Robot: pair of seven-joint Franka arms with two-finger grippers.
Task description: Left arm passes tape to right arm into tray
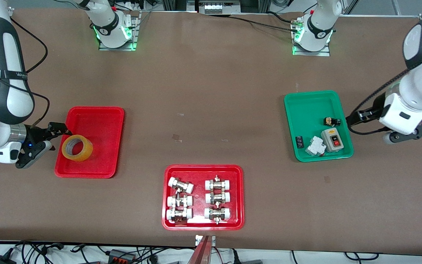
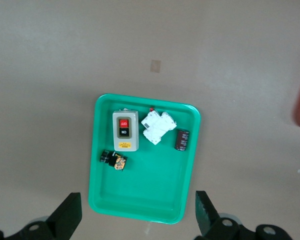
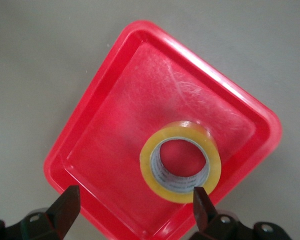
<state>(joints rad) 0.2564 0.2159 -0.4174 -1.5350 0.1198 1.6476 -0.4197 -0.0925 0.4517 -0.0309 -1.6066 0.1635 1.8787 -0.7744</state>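
Observation:
The yellow tape (image 1: 77, 147) lies flat in the plain red tray (image 1: 97, 121), in the corner nearer the front camera at the right arm's end. My right gripper (image 1: 48, 142) is open and empty, hovering at that tray's edge beside the tape. In the right wrist view the tape (image 3: 181, 161) sits in the tray (image 3: 105, 125) just ahead of the open right gripper (image 3: 135, 210), not held. My left gripper (image 1: 412, 135) is open and empty, up beside the green tray (image 1: 306, 110). The left wrist view shows the open left gripper (image 2: 137, 215) over the green tray's (image 2: 140, 195) edge.
The green tray holds a grey switch box (image 1: 332, 140), a white breaker (image 1: 315, 146) and small dark parts. A second red tray (image 1: 203, 169) with several pipe fittings stands near the table's front edge in the middle. Both arm bases stand along the table's back edge.

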